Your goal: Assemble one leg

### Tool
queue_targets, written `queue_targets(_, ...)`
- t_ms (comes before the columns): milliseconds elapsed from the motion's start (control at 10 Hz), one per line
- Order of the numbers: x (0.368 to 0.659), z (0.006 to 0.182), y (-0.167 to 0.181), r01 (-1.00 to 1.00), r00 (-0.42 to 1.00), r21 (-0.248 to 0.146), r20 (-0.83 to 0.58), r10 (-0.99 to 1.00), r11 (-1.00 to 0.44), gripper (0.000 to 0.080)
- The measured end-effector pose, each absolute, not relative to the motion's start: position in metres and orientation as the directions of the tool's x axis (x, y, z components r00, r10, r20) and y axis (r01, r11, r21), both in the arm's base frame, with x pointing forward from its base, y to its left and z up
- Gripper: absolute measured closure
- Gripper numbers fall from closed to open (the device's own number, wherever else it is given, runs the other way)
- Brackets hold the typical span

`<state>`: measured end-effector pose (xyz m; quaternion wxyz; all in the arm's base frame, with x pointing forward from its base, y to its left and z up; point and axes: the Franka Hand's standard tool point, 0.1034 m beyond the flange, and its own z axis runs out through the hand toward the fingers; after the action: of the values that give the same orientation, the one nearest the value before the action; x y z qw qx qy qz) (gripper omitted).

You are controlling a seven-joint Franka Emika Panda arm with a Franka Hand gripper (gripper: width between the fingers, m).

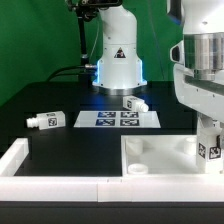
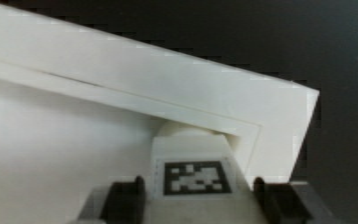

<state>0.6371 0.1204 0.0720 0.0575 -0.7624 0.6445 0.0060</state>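
Wrist view: gripper (image 2: 195, 198) fingers clamp the leg (image 2: 195, 172) (tagged) against panel (image 2: 140, 70).

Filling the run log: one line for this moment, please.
gripper: shut on leg | leg at tray panel corner | two loose legs beside marker board

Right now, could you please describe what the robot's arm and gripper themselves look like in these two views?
The arm is glossy white, built from rounded, bulky segments with dark seams at the joints. The other arm's base is a white pedestal bearing a black triangular warning mark, with a bluish glow at its foot. A dark cable trails off beside it. In the wrist view, the gripper shows two black, ridged fingers.
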Motion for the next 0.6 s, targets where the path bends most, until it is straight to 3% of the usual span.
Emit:
queue_targets(200, 0.6379, 0.0719, 0.1189, -0.997, -0.034, -0.064, -0.117, -0.993, 0.042, 0.0514)
queue_targets(300, 0.64, 0.0717, 0.1185, -0.97, -0.229, -0.05, -0.146, -0.962, 0.238, 0.0514)
queue_targets(400, 0.6413, 0.072, 0.1175, -0.938, -0.334, -0.038, -0.165, -0.928, 0.344, 0.0514)
queue_targets(500, 0.6426, 0.0723, 0.1137, -0.902, -0.42, -0.026, -0.179, -0.89, 0.431, 0.0514)
queue_targets(600, 0.6452, 0.0726, 0.1116, -0.881, -0.458, -0.038, -0.191, -0.868, 0.472, 0.0514)
